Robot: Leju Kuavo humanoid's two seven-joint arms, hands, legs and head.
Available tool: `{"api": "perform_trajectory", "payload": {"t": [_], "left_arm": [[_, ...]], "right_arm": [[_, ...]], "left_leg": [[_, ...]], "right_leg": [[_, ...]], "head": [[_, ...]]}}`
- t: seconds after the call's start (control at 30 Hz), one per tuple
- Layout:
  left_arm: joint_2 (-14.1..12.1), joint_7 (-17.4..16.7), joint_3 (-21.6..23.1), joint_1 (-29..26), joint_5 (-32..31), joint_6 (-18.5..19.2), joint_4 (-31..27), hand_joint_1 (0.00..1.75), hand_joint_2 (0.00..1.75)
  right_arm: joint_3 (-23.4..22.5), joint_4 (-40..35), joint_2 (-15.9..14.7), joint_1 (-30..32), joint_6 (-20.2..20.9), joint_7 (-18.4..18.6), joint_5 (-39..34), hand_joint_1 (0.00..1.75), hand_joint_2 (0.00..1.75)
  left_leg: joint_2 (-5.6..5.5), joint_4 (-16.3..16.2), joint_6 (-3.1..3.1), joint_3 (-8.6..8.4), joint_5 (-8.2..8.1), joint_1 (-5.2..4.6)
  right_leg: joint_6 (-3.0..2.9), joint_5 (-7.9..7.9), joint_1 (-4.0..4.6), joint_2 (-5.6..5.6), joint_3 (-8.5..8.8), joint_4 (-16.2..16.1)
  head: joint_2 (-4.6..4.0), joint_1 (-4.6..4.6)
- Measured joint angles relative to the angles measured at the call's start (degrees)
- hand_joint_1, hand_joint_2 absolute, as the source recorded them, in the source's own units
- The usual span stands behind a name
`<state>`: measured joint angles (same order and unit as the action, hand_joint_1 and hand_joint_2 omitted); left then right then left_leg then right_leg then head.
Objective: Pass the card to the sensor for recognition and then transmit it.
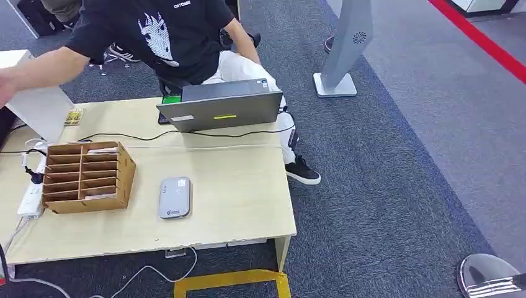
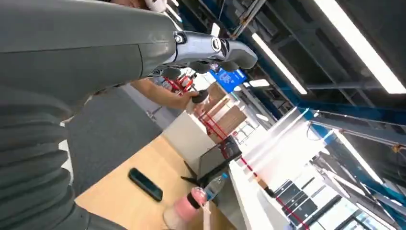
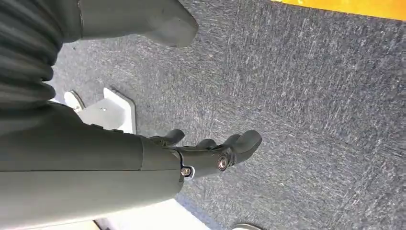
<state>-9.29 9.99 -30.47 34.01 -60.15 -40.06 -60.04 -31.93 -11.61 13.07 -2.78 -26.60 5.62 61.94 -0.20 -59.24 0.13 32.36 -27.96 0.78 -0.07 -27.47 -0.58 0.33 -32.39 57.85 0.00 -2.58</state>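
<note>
Grey sensor [image 1: 174,198] lying on the table [image 1: 248,205], right of the card rack [image 1: 87,176]. Both hands, left [image 2: 210,50] and right [image 3: 210,153], hanging loosely curled, holding nothing.

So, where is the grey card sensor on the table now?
In the head view, the grey card sensor lies flat on the wooden table, near its front edge, just right of the cardboard slot organizer and in front of the laptop.

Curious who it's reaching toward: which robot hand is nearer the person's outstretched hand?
Left. The left hand is raised, its fingertips close to the person's hand in its wrist view. The right hand hangs low over the carpet.
</note>
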Motion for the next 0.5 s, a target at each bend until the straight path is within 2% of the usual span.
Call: {"api": "perform_trajectory", "payload": {"t": [0.13, 0.2, 0.3, 0.43, 0.5], "left_arm": [[1.38, 4.18, 1.66, 0.10, -1.16, -0.02, -0.72, 0.00, 1.75], [3.19, 3.95, 3.81, -0.81, -3.53, -0.02, -3.16, 0.00, 1.75], [4.63, -1.14, 10.06, -2.77, -7.46, -0.04, -8.47, 0.00, 1.75], [5.38, -3.59, 15.92, -4.00, -11.59, -0.04, -13.80, 0.00, 1.75], [5.35, -5.93, 17.82, -4.05, -16.41, -0.02, -14.54, 0.00, 1.75]], "right_arm": [[0.00, 0.00, -0.02, -0.09, -0.02, -0.28, -0.11, 0.00, 1.75], [-0.07, 0.00, -0.04, -0.16, -0.04, -0.28, -0.04, 0.00, 1.75], [-0.15, 0.00, -0.07, -0.17, -0.02, -0.31, 0.22, 0.00, 1.75], [-0.31, 0.00, -0.11, -0.17, 0.02, -0.31, 0.39, 0.00, 1.75], [-0.33, 0.00, -0.18, -0.18, 0.44, 0.18, 0.99, 0.00, 1.75]], "left_leg": [[-0.02, -0.01, 0.01, 0.00, 0.01, -0.01], [-0.03, -0.02, 0.01, 0.01, 0.01, -0.02], [0.03, -0.02, 0.02, 0.05, 0.00, -0.04], [0.01, -0.02, 0.02, 0.06, 0.00, -0.04], [0.00, -0.02, 0.02, 0.06, 0.00, -0.04]], "right_leg": [[0.00, 0.00, 0.00, -0.02, 0.00, 0.00], [0.01, 0.01, -0.01, -0.04, 0.02, -0.01], [0.06, 0.06, -0.03, 0.01, 0.01, -0.02], [0.06, 0.06, -0.03, 0.00, -0.02, -0.03], [0.06, 0.06, -0.03, -0.01, -0.03, -0.03]], "head": [[0.00, 0.00], [0.00, -0.02], [0.00, 0.00], [0.00, 0.00], [0.00, 0.00]]}}
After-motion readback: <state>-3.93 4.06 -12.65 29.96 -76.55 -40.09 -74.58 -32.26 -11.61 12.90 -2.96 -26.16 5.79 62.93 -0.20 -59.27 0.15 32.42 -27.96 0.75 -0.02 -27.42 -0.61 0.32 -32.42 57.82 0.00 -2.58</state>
